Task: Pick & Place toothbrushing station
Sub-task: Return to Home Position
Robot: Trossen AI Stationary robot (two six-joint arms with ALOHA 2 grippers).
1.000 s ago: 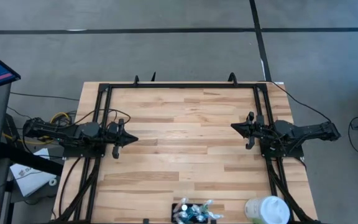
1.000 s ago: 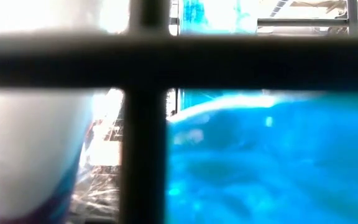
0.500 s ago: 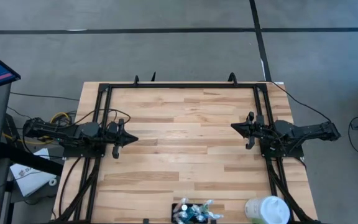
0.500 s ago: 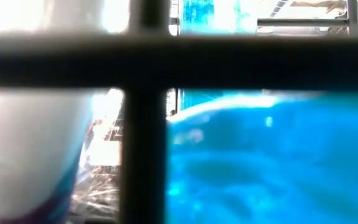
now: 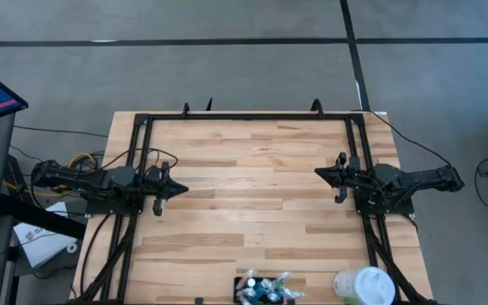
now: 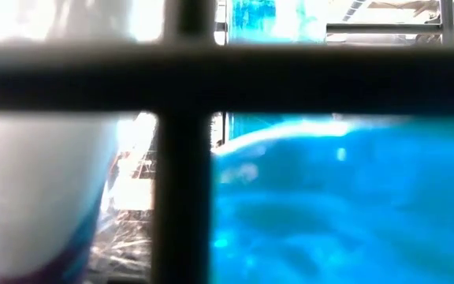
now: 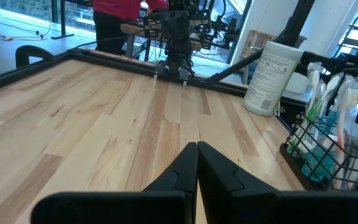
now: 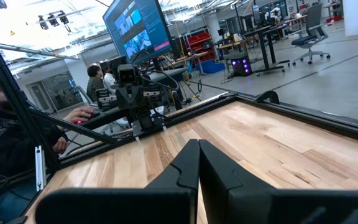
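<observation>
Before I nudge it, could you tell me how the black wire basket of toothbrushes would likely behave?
The basket is thin open wire, so probably light and apt to slide on the smooth table. The toothbrushes stand tall inside, so they may lean.

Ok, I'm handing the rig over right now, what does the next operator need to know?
Grippers: left gripper shut, empty, parked at the left side of the table; right gripper shut, empty, parked at the right side.
Things: black organizer at the table edge lowest in the high view, toothbrushes standing in it, white canister beside it.
Done: brushes stowed.
Left: seemingly nothing.
</observation>
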